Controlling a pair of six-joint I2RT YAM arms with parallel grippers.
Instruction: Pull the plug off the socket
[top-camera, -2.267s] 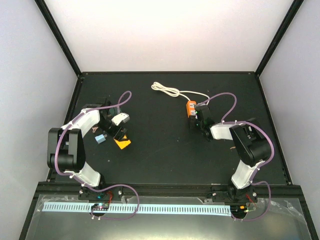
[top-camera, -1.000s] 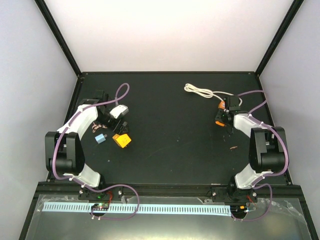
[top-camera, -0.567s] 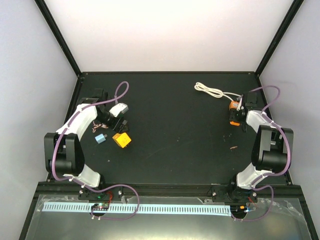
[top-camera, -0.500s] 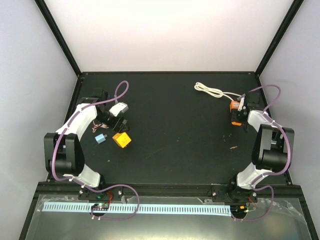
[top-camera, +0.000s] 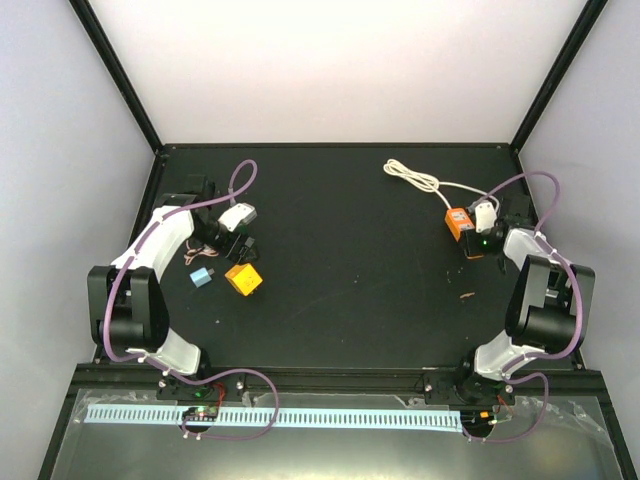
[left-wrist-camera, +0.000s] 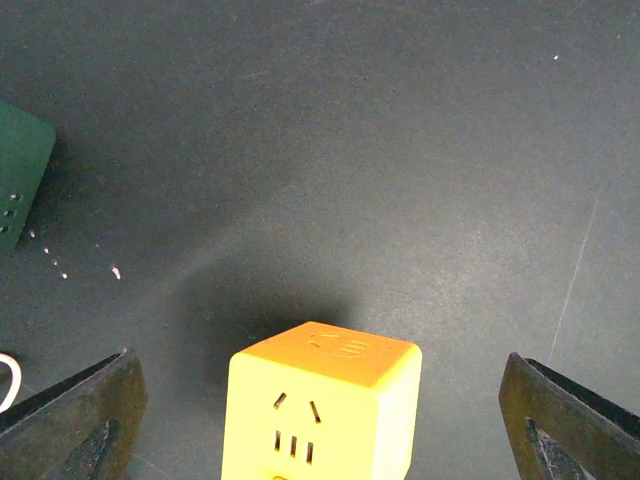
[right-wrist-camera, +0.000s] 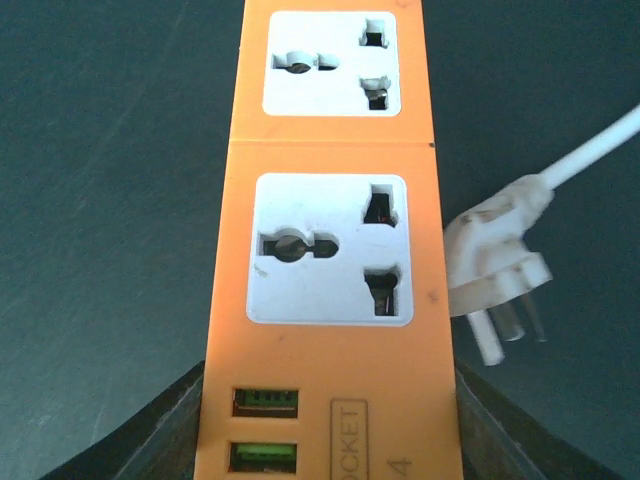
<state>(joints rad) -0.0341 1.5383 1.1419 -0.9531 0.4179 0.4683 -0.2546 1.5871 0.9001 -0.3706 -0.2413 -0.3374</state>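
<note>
Top view, socket (top-camera: 459, 221): our landmark, a small orange block on the black table (top-camera: 340, 260), at the tip of the right gripper (top-camera: 474, 232).
Top view, cord (top-camera: 415, 178): thin, cream-white and limp. It loops on the table behind the socket and runs in to just beside it. We cannot pick out the plug itself from up here.
Top view, left gripper (top-camera: 242, 254): well apart from the socket, far to its left, over a yellow cube (top-camera: 243, 279).
Top view, risk: the cord lies close to the right arm, and we judge a swing of that arm could snag it and drag it along.
Left wrist view, left gripper: its fingers (left-wrist-camera: 70, 420) are spread wide and grasp nothing. The yellow cube sits between them, apart from both.
Left wrist view, yellow cube: smooth plastic with rounded edges and slots in its near face. The socket is outside this view.
Right wrist view, right gripper: its dark fingers (right-wrist-camera: 170, 440) bear on both long sides of the socket, so we read it as clamped on that block.
Right wrist view, socket: hard orange shell, long and rectangular, with two white outlet plates, every hole empty, and two small ports near the fingers.
Right wrist view, plug (right-wrist-camera: 490, 265): white moulded plastic, rounded and scuffed, just beside the socket's right side. We cannot tell if they touch. Its pins are bare, so we judge it already pulled off.
Right wrist view, risk: setting the socket down could pin or shove the plug. Its smooth sides, held at one end only, could slip or pivot in the grip.
</note>
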